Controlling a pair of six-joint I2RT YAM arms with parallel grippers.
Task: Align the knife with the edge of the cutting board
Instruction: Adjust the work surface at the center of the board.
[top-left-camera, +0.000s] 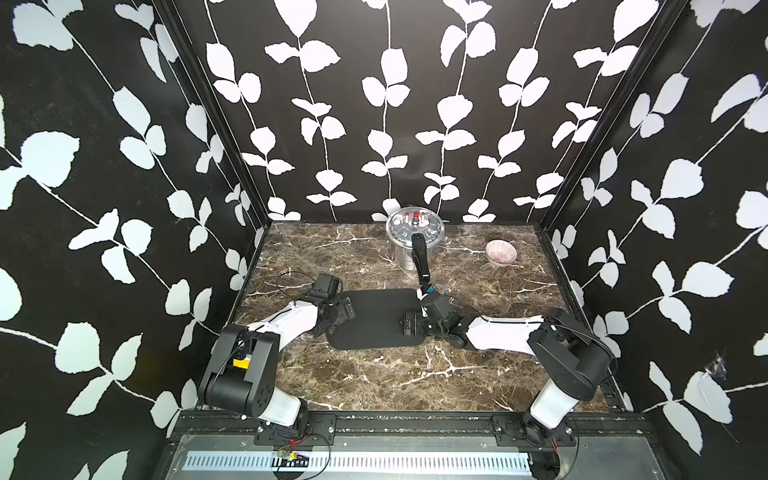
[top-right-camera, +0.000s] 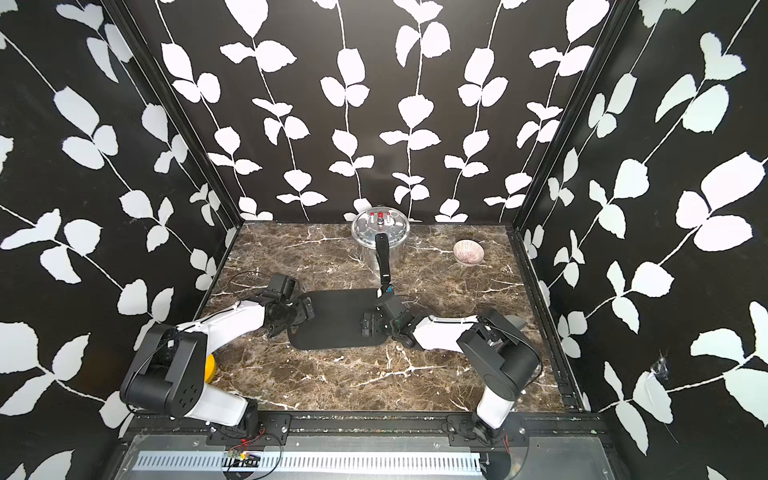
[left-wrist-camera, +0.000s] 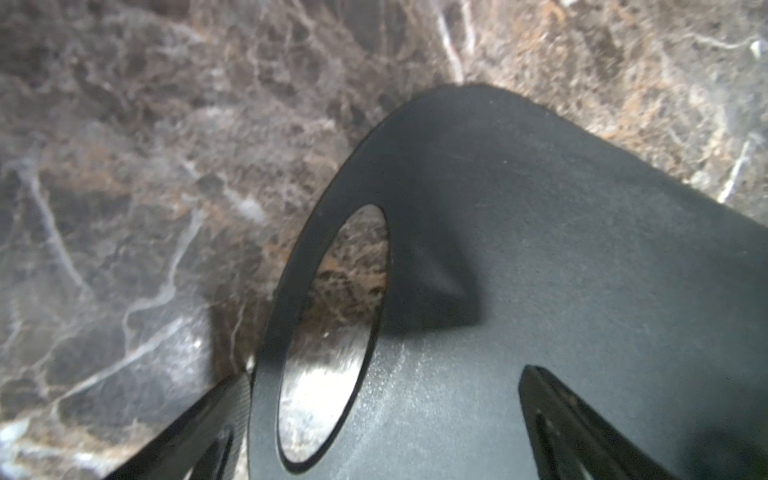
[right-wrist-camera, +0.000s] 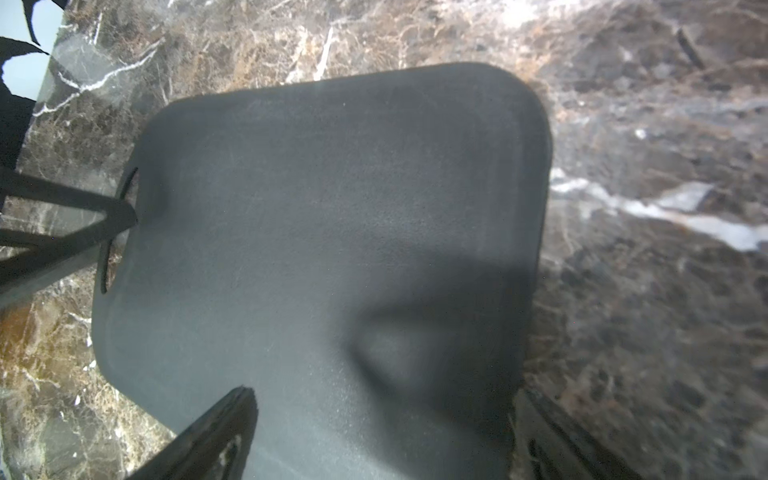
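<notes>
1. Currently, my left gripper (left-wrist-camera: 386, 376) — jaws wide, straddling the hole end of the cutting board (top-left-camera: 374, 318).
2. My right gripper (right-wrist-camera: 384, 395) — jaws wide over its opposite end.
3. Board lies flat, mid marble table (top-left-camera: 374, 374).

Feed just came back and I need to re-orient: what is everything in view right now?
cutting board: one, matte black, table centre, oval hole toward the left arm.
pot: one, steel, lidded, long black handle, back centre.
bowl: one, pinkish-white, back right.
yellow thing: one, half hidden behind the left arm, unidentifiable.
table: one, brown marble.
knife: none seen in any view.
left gripper: one, black, jaws open at the board's hole end.
right gripper: one, black, jaws open over the board's other end.
</notes>
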